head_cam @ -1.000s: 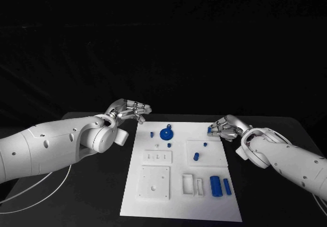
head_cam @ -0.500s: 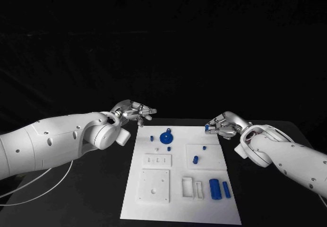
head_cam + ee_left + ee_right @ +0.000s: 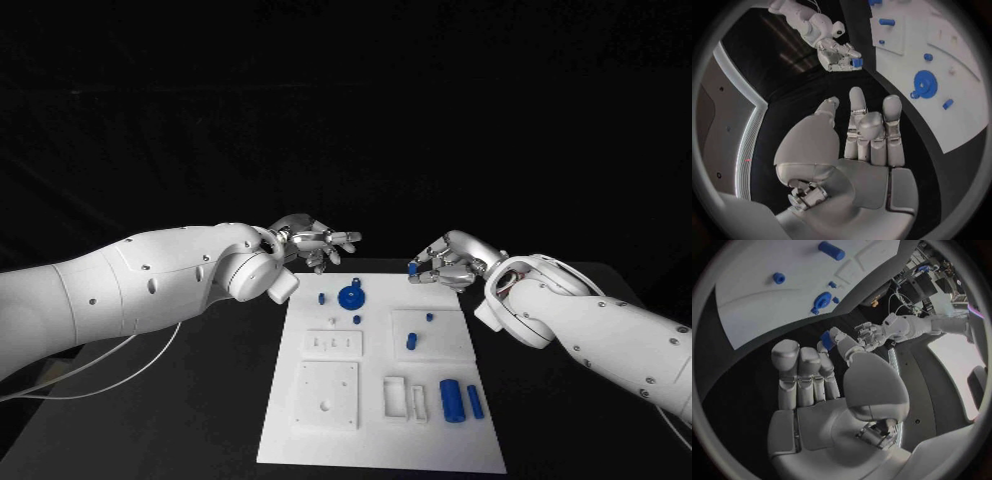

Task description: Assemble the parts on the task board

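Observation:
The white task board [image 3: 378, 440] lies in the middle of the black table. On it are a blue gear [image 3: 351, 295], several small blue pegs [image 3: 411, 340] and two blue cylinders [image 3: 453, 400]. My right hand [image 3: 447, 263] hovers by the board's far right corner and pinches a small blue part [image 3: 413, 268] between thumb and finger; the part [image 3: 826, 339] also appears in the right wrist view. My left hand [image 3: 320, 245] hangs over the board's far left corner, fingers spread, holding nothing. The left wrist view shows my left hand [image 3: 867, 135], the gear [image 3: 924, 82] and the right hand [image 3: 837, 54] with its part [image 3: 857, 62].
White raised blocks sit on the board: a square plate [image 3: 327, 392] near left, a small pin plate [image 3: 335, 343], a block [image 3: 430, 333] with pegs and a slotted holder [image 3: 405, 396]. Bare black table [image 3: 216, 400] flanks the board on both sides.
Both hands have moved inward toward each other over the board's far edge. The right hand still holds the small blue part.

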Motion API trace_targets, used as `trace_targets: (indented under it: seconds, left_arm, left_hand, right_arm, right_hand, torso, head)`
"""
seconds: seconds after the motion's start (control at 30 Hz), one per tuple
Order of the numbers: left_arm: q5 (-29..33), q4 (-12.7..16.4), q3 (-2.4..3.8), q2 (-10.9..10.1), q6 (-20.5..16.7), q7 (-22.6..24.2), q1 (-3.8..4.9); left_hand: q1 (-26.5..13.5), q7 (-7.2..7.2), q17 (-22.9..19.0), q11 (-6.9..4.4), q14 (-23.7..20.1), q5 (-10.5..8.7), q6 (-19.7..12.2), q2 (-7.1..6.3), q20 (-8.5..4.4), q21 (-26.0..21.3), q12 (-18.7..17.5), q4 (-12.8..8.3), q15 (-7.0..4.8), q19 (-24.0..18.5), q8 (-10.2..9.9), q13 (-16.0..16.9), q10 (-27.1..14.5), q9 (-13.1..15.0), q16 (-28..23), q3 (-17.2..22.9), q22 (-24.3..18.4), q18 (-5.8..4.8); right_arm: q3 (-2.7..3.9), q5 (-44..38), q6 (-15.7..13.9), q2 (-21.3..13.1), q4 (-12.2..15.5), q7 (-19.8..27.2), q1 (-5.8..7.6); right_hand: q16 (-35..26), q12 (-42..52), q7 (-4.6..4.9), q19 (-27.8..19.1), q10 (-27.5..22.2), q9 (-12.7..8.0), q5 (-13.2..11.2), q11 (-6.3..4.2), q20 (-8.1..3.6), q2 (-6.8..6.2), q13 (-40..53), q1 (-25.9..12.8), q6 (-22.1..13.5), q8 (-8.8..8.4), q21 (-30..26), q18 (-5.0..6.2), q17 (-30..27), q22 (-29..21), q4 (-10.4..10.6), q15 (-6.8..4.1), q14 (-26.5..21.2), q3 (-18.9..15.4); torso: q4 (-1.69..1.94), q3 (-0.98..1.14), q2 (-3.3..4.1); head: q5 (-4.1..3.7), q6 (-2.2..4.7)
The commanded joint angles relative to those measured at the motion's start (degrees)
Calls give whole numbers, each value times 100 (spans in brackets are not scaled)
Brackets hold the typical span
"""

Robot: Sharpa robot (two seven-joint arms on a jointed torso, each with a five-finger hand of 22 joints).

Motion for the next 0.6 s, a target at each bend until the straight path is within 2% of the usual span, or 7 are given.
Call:
trace_targets:
  seconds: [0.03,0.13,0.2,0.27,0.4,0.6]
  left_arm:
    - [-341,-49,-7,96,271,-492,21]
    - [-374,-74,-15,179,236,-617,20]
    - [-376,-82,-18,236,218,-704,16]
    - [-378,-86,-20,282,223,-794,13]
    - [-420,-96,-22,350,292,-1008,11]
    - [-552,-99,-24,442,396,-1306,10]
  left_hand:
    - [20,-10,30,-20,-14,-27,-48,-71,-18,-50,18,103,-10,2,-24,73,252,352,55,19,86,-30]
    - [42,-3,159,-15,-4,4,-112,-90,-18,-55,77,130,-12,19,-23,286,234,561,168,14,185,-25]
    - [45,-8,141,-17,-25,20,-148,-101,-13,-98,-38,142,-9,11,-27,534,238,841,178,6,299,-18]
    - [40,-7,100,-15,-33,5,-171,-109,-10,-145,-104,149,-5,19,-28,617,238,926,158,10,351,-21]
    - [8,2,75,-7,-41,-174,-182,-152,-3,-180,-140,197,2,21,-30,659,236,949,148,5,391,-22]
    - [10,24,23,8,-61,-300,-232,-202,6,-230,-193,248,13,22,-35,703,234,941,122,5,453,-23]
  right_arm:
    - [1,-249,176,86,32,-195,3]
    - [1,-285,198,158,41,-240,4]
    - [1,-314,230,206,48,-284,4]
    - [0,-341,259,250,50,-327,5]
    - [-1,-417,316,335,52,-401,11]
    - [-4,-489,393,437,42,-489,31]
  right_hand:
    - [-26,12,-19,320,25,161,-7,17,-16,-40,2,34,0,12,-7,98,0,-4,11,-33,9,6]
    - [-32,12,-19,319,25,157,-16,18,-14,-42,7,31,-1,13,-25,108,0,-17,25,-31,9,6]
    - [-34,9,-21,319,23,154,-48,18,-13,-43,6,20,-5,14,-34,113,-1,-23,41,-31,10,0]
    - [-38,5,-22,318,22,146,-161,20,-10,-41,6,-7,-27,11,-43,119,-1,-30,80,-29,11,-21]
    - [-40,2,-20,319,18,138,-105,20,-7,-54,7,1,-34,13,-44,124,1,-34,106,-28,13,-21]
    - [-40,2,-20,319,18,138,-105,20,-7,-54,7,1,-34,13,-44,124,1,-34,106,-28,13,-21]
  torso:
    - [-14,24,-49]
    - [-3,29,-60]
    - [4,26,-66]
    - [7,21,-70]
    - [-12,24,-54]
    - [0,22,-51]
  head:
    - [19,-25]
    - [23,-38]
    - [15,-51]
    - [-3,-77]
    - [10,-110]
    - [-14,-131]
